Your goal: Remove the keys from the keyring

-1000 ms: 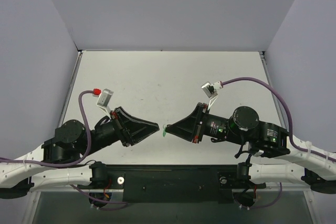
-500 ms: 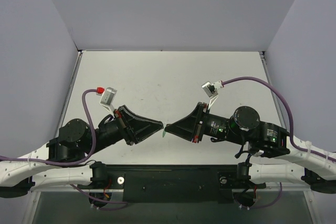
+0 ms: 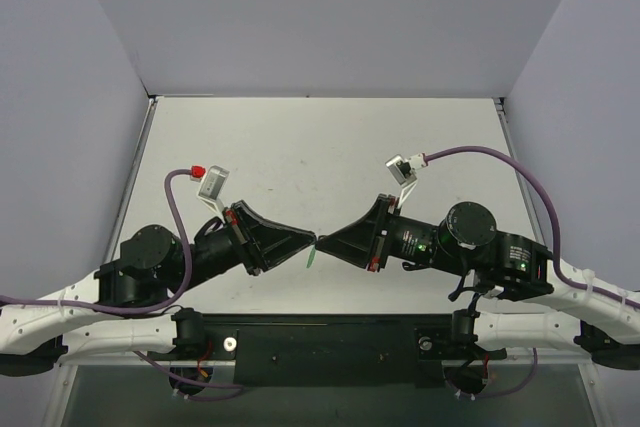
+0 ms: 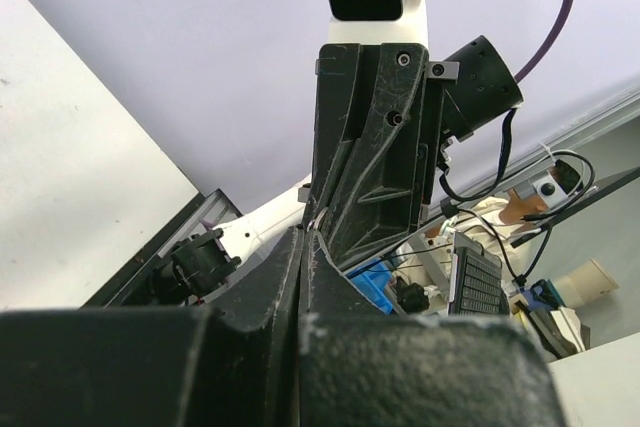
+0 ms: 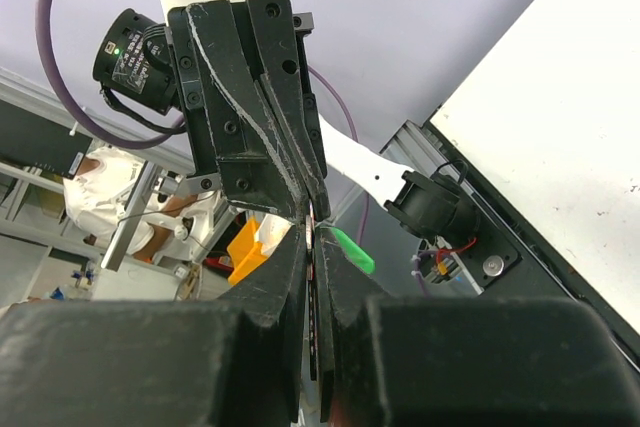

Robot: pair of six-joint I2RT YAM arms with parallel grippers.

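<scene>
My right gripper (image 3: 321, 241) is shut on a thin flat silver key (image 5: 312, 277), seen edge-on between its fingers in the right wrist view. The green keyring (image 3: 311, 258) hangs just below the tips, above the table; it also shows in the right wrist view (image 5: 352, 250), to the right of the right gripper (image 5: 313, 239). My left gripper (image 3: 310, 239) is shut and its tips meet the right gripper's tips. In the left wrist view the left gripper (image 4: 305, 237) points at the right gripper's fingers (image 4: 370, 147). I cannot tell whether the left tips pinch anything.
The white table (image 3: 300, 147) has grey walls at the left, back and right. A black base rail (image 3: 320, 342) runs along the near edge. Purple cables (image 3: 500, 162) loop off both wrists.
My left gripper has moved right and a little forward until its tips meet the right gripper's tips. The right gripper has barely moved and the green keyring still hangs below it.
</scene>
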